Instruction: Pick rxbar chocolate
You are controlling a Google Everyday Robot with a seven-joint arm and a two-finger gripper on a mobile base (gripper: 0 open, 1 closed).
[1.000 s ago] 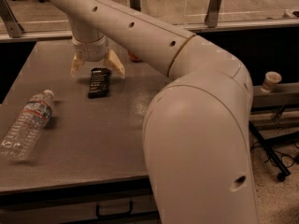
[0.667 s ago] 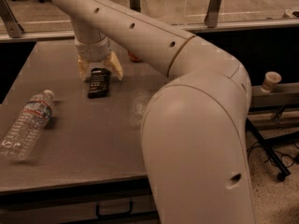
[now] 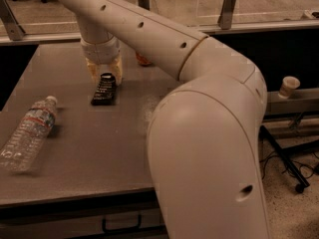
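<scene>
End effector [image 3: 105, 72], jaws apart, straddles the far end of the rxbar chocolate [image 3: 104, 90], likely light, slick-wrapped and best pinched widthwise.

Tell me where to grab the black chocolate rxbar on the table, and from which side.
Grip the rxbar chocolate across its narrow width, by the two long edges, coming straight down from above. It lies flat on the table, so its faces can't be pinched. The gripper sits over the bar's far end.
</scene>
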